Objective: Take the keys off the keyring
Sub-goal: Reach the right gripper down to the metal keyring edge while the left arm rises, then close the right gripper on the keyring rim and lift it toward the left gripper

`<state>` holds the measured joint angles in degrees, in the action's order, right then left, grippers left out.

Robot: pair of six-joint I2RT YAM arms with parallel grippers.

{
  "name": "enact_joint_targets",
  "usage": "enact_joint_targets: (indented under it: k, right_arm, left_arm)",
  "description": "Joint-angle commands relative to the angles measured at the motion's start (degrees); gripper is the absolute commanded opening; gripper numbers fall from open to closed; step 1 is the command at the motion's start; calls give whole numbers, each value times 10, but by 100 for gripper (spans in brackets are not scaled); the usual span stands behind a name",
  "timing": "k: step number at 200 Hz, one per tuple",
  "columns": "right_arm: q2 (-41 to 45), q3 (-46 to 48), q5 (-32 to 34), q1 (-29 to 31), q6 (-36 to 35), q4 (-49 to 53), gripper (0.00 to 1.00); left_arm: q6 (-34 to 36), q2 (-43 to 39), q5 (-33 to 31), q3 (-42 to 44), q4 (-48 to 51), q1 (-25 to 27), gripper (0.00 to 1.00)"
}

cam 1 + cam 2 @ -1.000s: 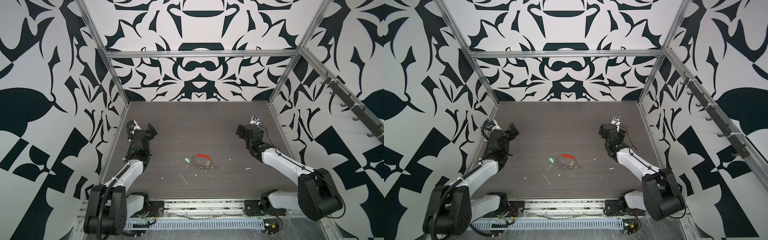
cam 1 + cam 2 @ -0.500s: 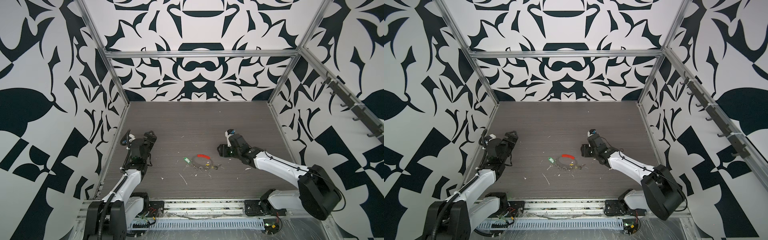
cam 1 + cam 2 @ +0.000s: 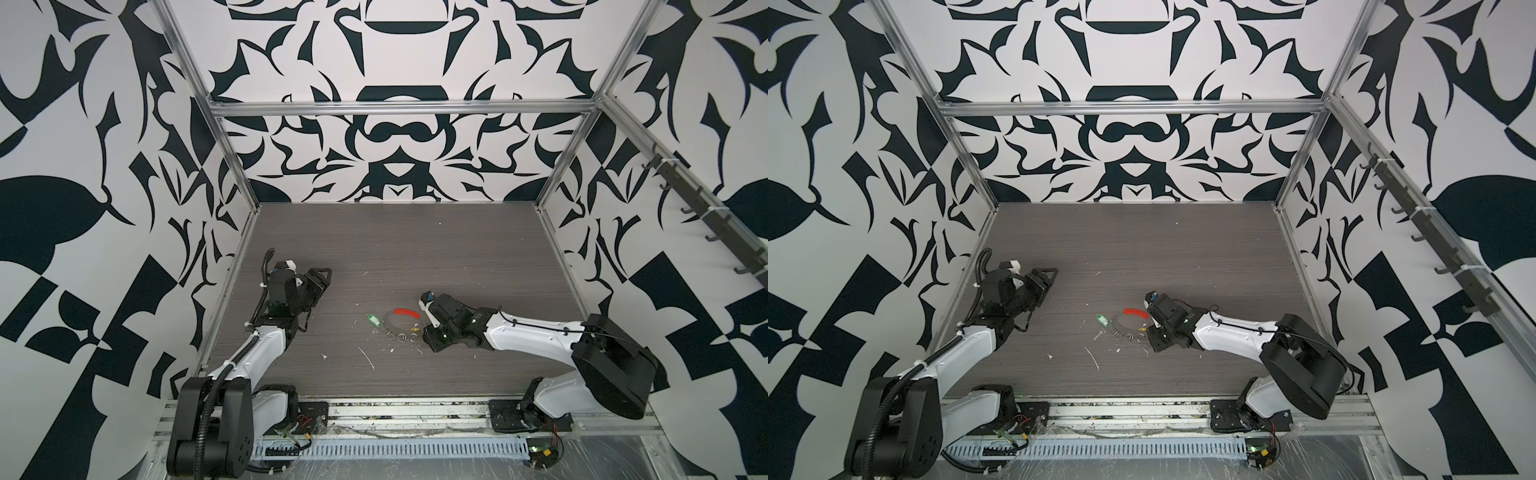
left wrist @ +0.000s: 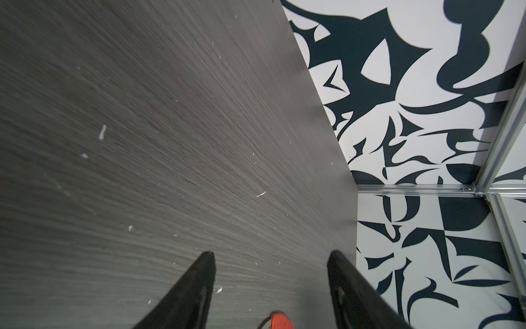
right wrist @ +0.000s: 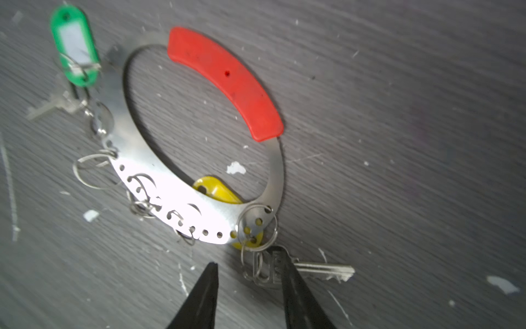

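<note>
Low and outstretched, right pincer (image 5: 247,260) apart at the keyring (image 5: 168,193); left pincer (image 4: 271,253) apart.

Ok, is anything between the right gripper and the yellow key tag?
Yes. The metal band of the keyring lies across the yellow key tag; only its ends show. A silver key and split ring lie by the right gripper, before the tag.
</note>
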<state>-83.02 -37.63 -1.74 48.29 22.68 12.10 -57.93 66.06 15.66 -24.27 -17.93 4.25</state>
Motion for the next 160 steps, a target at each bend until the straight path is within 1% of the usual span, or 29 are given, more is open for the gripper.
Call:
enact_joint_targets:
  k: [1,83,95,144,160]
  right_arm:
    - [-4,-26,19,6,-19,10,36]
    - [-19,-44,45,8,-41,7,28]
    - [-23,-46,39,8,-44,6,24]
    - [-30,-42,36,8,-44,4,18]
    - [-28,-42,34,8,-47,6,13]
  left_arm:
    - [-1,14,30,-5,-18,3,64]
    - [-1,34,57,-10,-39,10,61]
    - [0,36,61,-11,-42,10,61]
    - [3,43,72,-15,-48,15,61]
    - [4,44,77,-19,-48,19,62]
